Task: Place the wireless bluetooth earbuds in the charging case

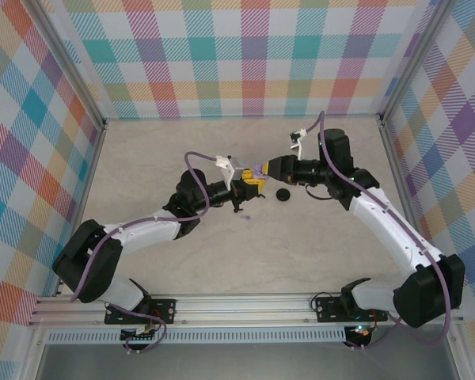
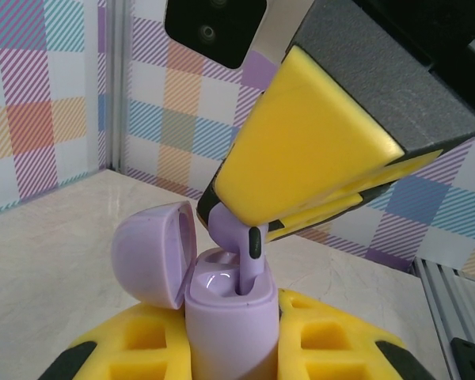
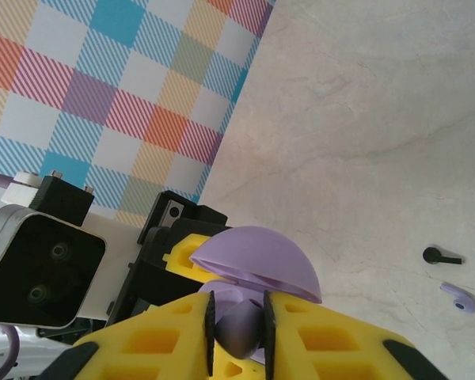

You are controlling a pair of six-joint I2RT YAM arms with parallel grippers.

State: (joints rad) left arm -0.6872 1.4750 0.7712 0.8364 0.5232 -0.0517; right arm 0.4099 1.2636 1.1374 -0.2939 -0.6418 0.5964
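Note:
My left gripper (image 2: 231, 344) is shut on a pale lavender charging case (image 2: 226, 309), holding it upright above the table with its lid (image 2: 154, 253) swung open to the left. My right gripper (image 3: 237, 326) comes in from the other side, shut on a lavender earbud (image 2: 252, 265). The earbud's stem stands in the case's right-hand slot, and its head (image 3: 239, 331) sits between the black pads. In the top view the two grippers (image 1: 249, 187) (image 1: 264, 171) meet at mid-table. A black earbud (image 3: 441, 256) and another lavender earbud (image 3: 459, 294) lie loose on the table.
A round black case (image 1: 283, 195) sits on the table just right of the grippers. A small lavender piece (image 1: 246, 215) lies in front of the left gripper. Checked walls (image 1: 245, 55) close the table off at the back and both sides.

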